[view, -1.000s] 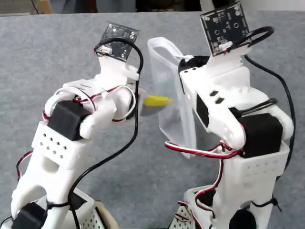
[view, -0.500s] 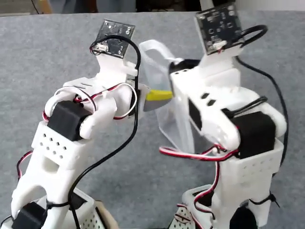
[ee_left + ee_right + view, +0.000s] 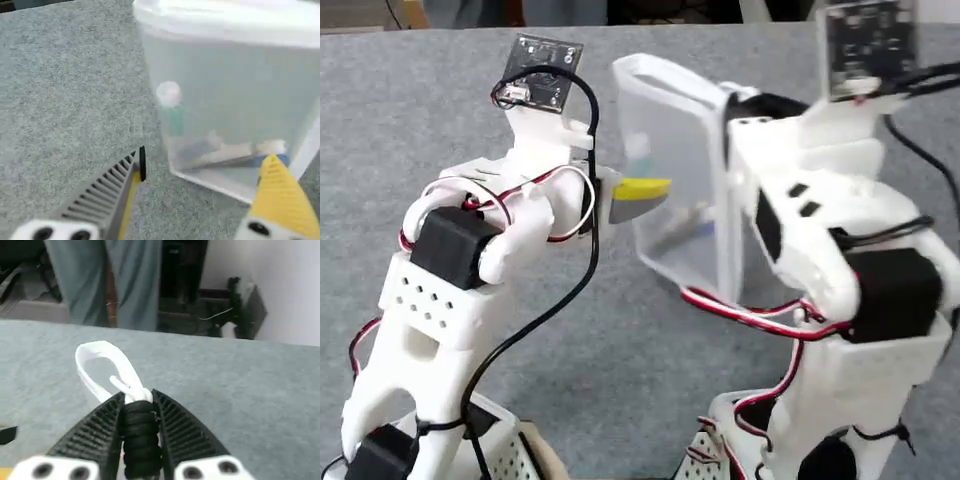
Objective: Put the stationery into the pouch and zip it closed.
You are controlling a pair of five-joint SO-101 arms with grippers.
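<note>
Plastic-wise, dealing with a see-through pouch [image 3: 680,190] held up over the grey desk [image 3: 440,90], pens [image 3: 220,155] already sitting at its bottom. Looks like only the zipping is left. Best to leave the right pincer [image 3: 137,395] clamped on the black cord [image 3: 140,440], probably the zip pull. Bring the wide-open left pincer [image 3: 207,162] onto the pouch's near edge, pinch firmly, then pull slow and straight to avoid twisting.
</note>
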